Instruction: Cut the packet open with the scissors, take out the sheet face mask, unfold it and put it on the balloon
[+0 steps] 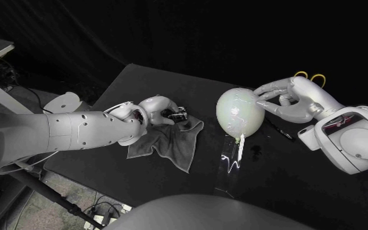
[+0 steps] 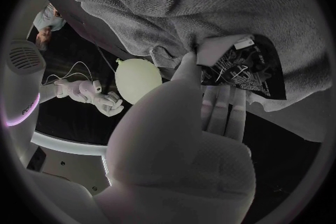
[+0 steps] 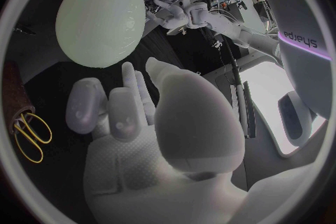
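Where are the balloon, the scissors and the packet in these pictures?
balloon (image 1: 240, 112): head view, middle of its pale body.
scissors (image 1: 319, 79): head view, on a yellow handle.
packet (image 2: 248, 70): left wrist view, on its dark printed face.

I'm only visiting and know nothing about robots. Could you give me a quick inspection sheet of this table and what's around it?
Surface: black table, matte.
Job's things: balloon mid-table, its knot toward the robot; packet in the left hand; scissors lying beyond the right hand.
Clutter: grey cloth under the left hand; thin black stick and a clear strip near the balloon.
Hands: left hand holds the packet; right hand holds nothing, fingers spread at the balloon's side.
Cables: cables on the floor by the table.
Surroundings: dark curtain behind.
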Controlling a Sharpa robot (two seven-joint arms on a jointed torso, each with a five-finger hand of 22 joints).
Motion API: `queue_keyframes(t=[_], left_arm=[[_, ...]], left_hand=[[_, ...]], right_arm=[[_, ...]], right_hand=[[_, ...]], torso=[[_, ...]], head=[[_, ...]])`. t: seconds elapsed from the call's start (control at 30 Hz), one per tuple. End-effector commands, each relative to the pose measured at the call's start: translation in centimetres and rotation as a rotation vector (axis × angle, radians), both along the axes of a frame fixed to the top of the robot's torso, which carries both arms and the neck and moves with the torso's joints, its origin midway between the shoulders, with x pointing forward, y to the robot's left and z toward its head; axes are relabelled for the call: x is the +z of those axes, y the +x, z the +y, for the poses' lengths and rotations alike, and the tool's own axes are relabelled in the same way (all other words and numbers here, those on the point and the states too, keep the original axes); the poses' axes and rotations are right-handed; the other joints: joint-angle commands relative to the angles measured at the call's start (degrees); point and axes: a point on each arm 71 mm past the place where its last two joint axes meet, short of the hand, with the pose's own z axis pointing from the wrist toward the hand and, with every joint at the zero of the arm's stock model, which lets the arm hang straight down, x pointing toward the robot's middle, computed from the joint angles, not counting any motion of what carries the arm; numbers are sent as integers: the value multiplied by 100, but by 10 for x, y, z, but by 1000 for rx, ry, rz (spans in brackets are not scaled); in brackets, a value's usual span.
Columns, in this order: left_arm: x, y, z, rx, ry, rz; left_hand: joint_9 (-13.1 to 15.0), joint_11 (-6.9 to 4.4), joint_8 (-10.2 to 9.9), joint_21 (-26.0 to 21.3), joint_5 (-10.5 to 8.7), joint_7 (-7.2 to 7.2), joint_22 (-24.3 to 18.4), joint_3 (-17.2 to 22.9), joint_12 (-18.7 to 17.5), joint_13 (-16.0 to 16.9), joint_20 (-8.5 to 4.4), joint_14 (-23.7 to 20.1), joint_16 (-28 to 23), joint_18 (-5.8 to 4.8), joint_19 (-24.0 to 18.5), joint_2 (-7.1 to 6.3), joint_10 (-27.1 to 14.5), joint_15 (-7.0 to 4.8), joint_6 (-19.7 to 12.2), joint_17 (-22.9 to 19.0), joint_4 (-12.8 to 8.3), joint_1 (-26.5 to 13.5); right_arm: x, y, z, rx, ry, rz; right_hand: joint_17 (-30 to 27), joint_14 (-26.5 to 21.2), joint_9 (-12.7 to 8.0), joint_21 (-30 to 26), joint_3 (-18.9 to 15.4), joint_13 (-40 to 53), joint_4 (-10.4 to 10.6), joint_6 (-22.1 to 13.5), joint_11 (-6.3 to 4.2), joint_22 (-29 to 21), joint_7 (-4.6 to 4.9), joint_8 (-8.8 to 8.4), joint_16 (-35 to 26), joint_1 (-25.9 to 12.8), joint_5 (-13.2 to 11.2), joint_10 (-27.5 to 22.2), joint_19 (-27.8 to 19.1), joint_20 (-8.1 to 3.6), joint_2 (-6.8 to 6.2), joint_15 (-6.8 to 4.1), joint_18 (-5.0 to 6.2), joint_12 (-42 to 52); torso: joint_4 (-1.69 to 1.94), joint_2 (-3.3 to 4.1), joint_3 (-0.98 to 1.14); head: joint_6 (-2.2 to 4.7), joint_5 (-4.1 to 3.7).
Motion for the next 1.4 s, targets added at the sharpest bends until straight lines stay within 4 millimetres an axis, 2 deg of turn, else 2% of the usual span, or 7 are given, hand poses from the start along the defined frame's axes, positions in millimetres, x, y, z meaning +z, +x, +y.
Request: queue_keyframes(t=[0.03,0.4,0.7,0.93,1.0,1.2,1.4], left_arm=[[-18,-10,0,-4,25,112],[-19,-10,0,-6,11,133],[-14,-9,-2,-2,-108,125],[0,-3,-5,-1,-289,79],[7,0,-5,7,-369,70],[19,5,-3,41,-531,69],[25,9,1,78,-597,66]], left_hand=[[16,-62,79,182,1,112,155,130,16,-30,16,121,54,229,327,61,187,-47,205,293,16,94],[-29,-135,134,246,1,53,144,500,-107,-68,15,303,67,254,686,7,480,-112,525,280,76,99],[-118,-81,24,126,-1,115,91,652,-225,-70,19,212,-42,189,406,-119,409,-63,476,227,90,-140],[-133,-85,35,117,0,115,96,773,-215,-66,15,230,-58,182,448,-29,429,-65,556,217,92,-285],[-123,-105,84,143,1,92,112,924,-209,-65,12,269,-54,191,592,121,473,-80,676,217,89,-341],[-93,-160,169,172,2,41,127,1260,-196,-65,7,376,-34,226,726,329,633,-123,835,217,66,-424],[-14,-276,318,262,0,-52,159,1751,-161,-67,-9,621,37,330,887,270,1022,-221,1026,227,-31,-406]], right_arm=[[0,-1,1,12,-2,1],[0,-1,0,10,-1,-1],[0,-1,0,7,1,-2],[0,1,-1,-1,5,-7],[0,3,-1,-5,9,-9],[0,5,-2,-16,16,-13],[0,7,-2,-21,22,-13]], right_hand=[[-4,-4,8,-27,38,7,-8,12,-38,131,24,17,-21,-54,15,29,-40,7,-1,21,-19,30],[-5,-9,12,-20,53,10,-15,19,-46,139,18,23,-20,-55,16,51,-41,5,8,16,-20,36],[-9,-10,12,-25,54,10,-15,19,-46,136,18,23,-22,-56,16,52,-44,5,8,16,-18,36],[-11,-12,12,-35,61,9,-16,18,-47,131,17,23,-22,-58,18,54,-53,4,13,14,-15,35],[-6,-12,13,-21,70,9,-17,20,-48,141,16,24,-19,-58,21,57,-46,3,21,13,-18,34],[9,-12,18,-4,101,9,-27,32,-55,156,9,32,-8,-52,31,71,-41,0,46,8,-21,35],[12,-11,21,7,113,9,-30,38,-57,164,6,36,-5,-52,34,78,-37,-2,55,6,-23,35]], torso=[[-1,-4,-1],[1,-1,2],[-1,-1,0],[3,-1,-1],[2,0,2],[4,1,1],[-4,-1,1]], head=[[1,6],[10,8],[76,-34],[155,-80],[184,-96],[268,-150],[321,-164]])
